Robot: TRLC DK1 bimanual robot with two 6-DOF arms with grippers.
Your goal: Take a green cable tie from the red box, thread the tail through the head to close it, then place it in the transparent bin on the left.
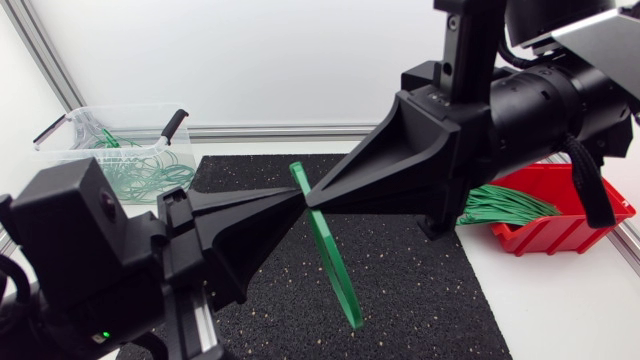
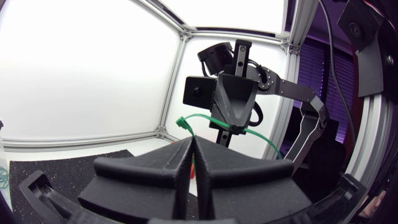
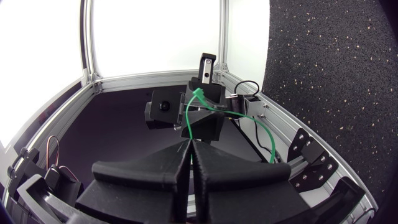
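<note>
Above the black mat (image 1: 420, 290) my two grippers meet tip to tip. The left gripper (image 1: 298, 199) comes in from the lower left and the right gripper (image 1: 313, 197) from the upper right. Both are shut on one green cable tie (image 1: 336, 265), which runs from just behind the tips toward the front of the mat. In the left wrist view the tie (image 2: 204, 117) arcs past the right gripper (image 2: 233, 129), ahead of my own shut fingertips (image 2: 191, 144). The right wrist view shows the tie's head (image 3: 199, 94) in front of the left gripper, beyond the right gripper (image 3: 189, 144).
The transparent bin (image 1: 70, 128) stands at the back left with several closed green ties (image 1: 140, 172) in it. The red box (image 1: 575, 215) sits at the right with a bundle of green ties (image 1: 505, 205) sticking out. My right arm hangs over the box.
</note>
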